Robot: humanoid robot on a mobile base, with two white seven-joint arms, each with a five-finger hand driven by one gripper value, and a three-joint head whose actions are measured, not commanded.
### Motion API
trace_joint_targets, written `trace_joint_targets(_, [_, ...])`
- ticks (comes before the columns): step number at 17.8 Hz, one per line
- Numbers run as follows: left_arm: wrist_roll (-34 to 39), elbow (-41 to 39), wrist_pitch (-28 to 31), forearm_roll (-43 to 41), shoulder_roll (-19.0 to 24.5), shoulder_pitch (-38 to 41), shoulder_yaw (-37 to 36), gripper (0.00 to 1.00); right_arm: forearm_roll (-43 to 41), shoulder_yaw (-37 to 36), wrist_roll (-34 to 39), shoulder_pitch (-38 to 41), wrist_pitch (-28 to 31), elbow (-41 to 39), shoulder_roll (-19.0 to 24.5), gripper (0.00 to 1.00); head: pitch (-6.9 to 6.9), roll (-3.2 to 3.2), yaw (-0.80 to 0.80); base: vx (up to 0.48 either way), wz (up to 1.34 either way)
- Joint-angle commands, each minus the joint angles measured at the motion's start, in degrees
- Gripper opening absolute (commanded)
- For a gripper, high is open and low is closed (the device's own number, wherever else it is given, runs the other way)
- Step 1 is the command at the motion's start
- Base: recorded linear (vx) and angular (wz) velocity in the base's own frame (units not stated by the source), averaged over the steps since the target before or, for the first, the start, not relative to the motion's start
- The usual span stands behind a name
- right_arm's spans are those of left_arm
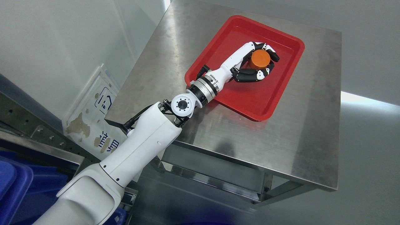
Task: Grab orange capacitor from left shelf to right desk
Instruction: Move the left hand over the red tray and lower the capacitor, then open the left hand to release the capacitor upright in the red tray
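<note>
While wrapped around the orange capacitor [260,59], left robot hand [254,64] over red tray [250,106] on table [300,134].
Fingers [250,76] curled around capacitor's sides; underside hidden, so contact with tray unclear.

A worn white sign [98,120] leans at the left of the frame, bearing a blue house-like symbol and partly peeled blue characters. The characters cannot be read. Nothing else carries large print.

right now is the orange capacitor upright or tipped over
Upright. The orange capacitor shows its round flat top to the camera, standing over the red tray with the left hand wrapped around its sides.
</note>
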Motion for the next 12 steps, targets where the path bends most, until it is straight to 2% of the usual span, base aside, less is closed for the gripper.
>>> trace_joint_targets(1, [0.5,3.7,0.3,0.0,1.0,-0.3,-0.4,0.33,0.4,-0.6,0.0,1.3,0.1,-1.0,-1.0,1.00,0.00,0.00,0.00,0.000,0.00])
trace_joint_targets(2, [0.5,3.7,0.3,0.1,1.0,-0.3,-0.3,0.36,0.4,-0.6,0.0,1.3,0.1,-1.0,-1.0,1.00,0.00,0.00,0.00,0.000,0.00])
trace_joint_targets(3, [0.5,3.6,0.1,0.2,1.0,-0.6,-0.3,0.46,0.4,-0.6,0.0,1.3,0.1,-1.0,-1.0,1.00,0.00,0.00,0.00,0.000,0.00])
trace_joint_targets(5, [0.4,3.3,0.1,0.6,1.0,-1.4,0.1,0.79,0.4,-0.6,0.0,1.3,0.1,-1.0,-1.0,1.00,0.00,0.00,0.00,0.000,0.00])
trace_joint_targets(6, [0.4,3.0,0.0,0.5,1.0,-1.4,1.5,0.88,0.4,-0.6,0.0,1.3,0.1,-1.0,-1.0,1.00,0.00,0.00,0.00,0.000,0.00])
trace_joint_targets(8, [0.1,1.3,-0.2,0.6,1.0,-1.4,5.6,0.98,0.4,-0.6,0.0,1.3,0.1,-1.0,-1.0,1.00,0.00,0.00,0.00,0.000,0.00])
trace_joint_targets(12, [-0.4,-2.7,0.0,0.9,1.0,-1.6,18.2,1.00,0.4,-0.6,0.0,1.3,0.1,-1.0,-1.0,1.00,0.00,0.00,0.00,0.000,0.00])
